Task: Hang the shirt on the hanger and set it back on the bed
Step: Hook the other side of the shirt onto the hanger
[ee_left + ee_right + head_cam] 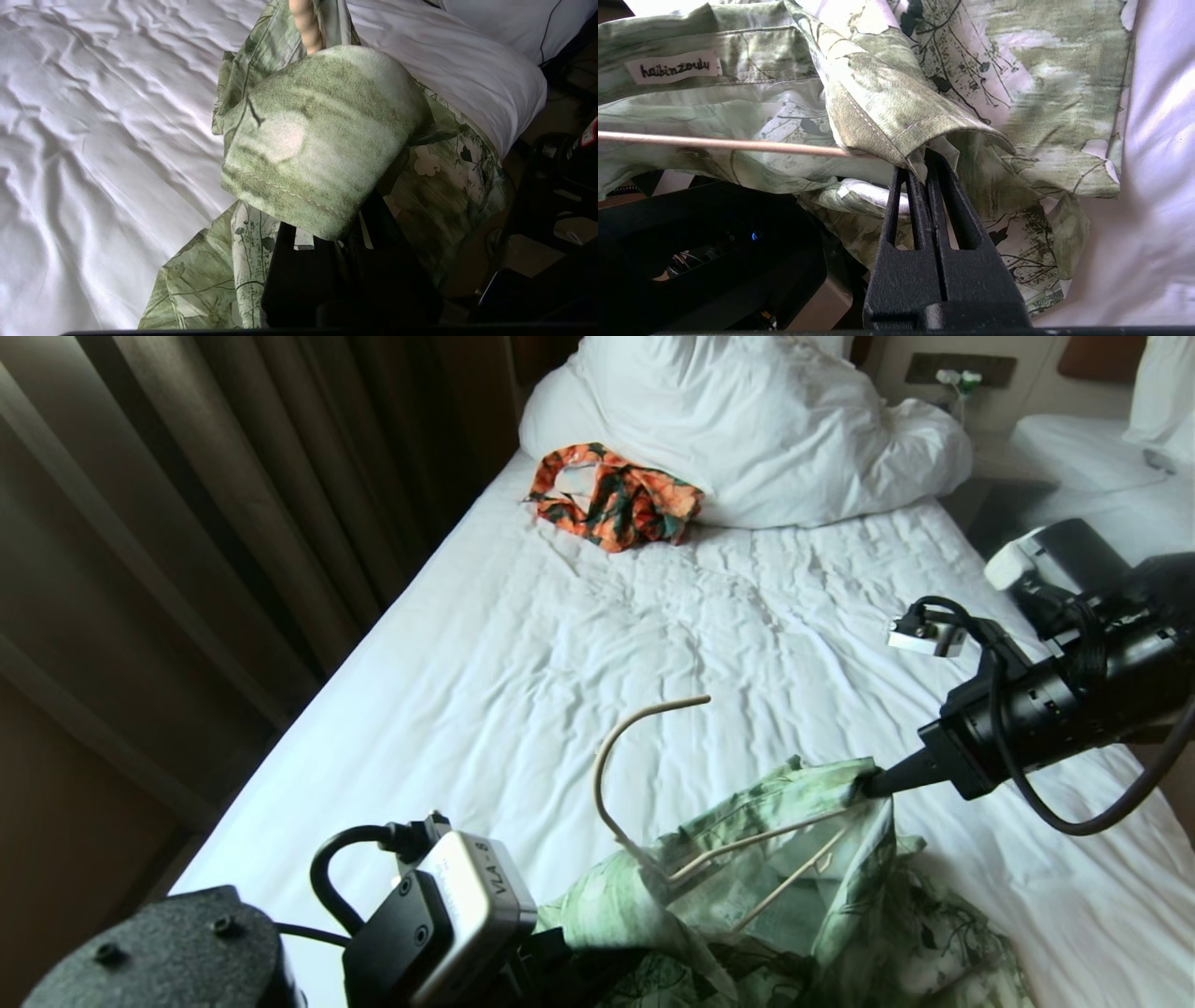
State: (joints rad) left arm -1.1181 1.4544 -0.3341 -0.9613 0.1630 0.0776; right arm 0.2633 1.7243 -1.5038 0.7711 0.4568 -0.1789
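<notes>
The green and white leaf-print shirt (794, 887) hangs bunched above the bed's (523, 644) near end. The cream hanger (611, 747) stands in it, hook up, both arms running inside the collar opening. My right gripper (868, 782) reaches in from the right, shut on a folded edge of the shirt (896, 112) beside the hanger's rod (714, 143). My left gripper (334, 238) sits low under the shirt (317, 140). A fold of cloth covers its tips, and a cream sliver of hanger shows beyond the fold.
A smaller orange and dark green garment (611, 497) lies by the white pillows (747, 420) at the head of the bed. Brown curtains (233, 476) run along the bed's left side. A second white bed (1092, 457) shows at the far right.
</notes>
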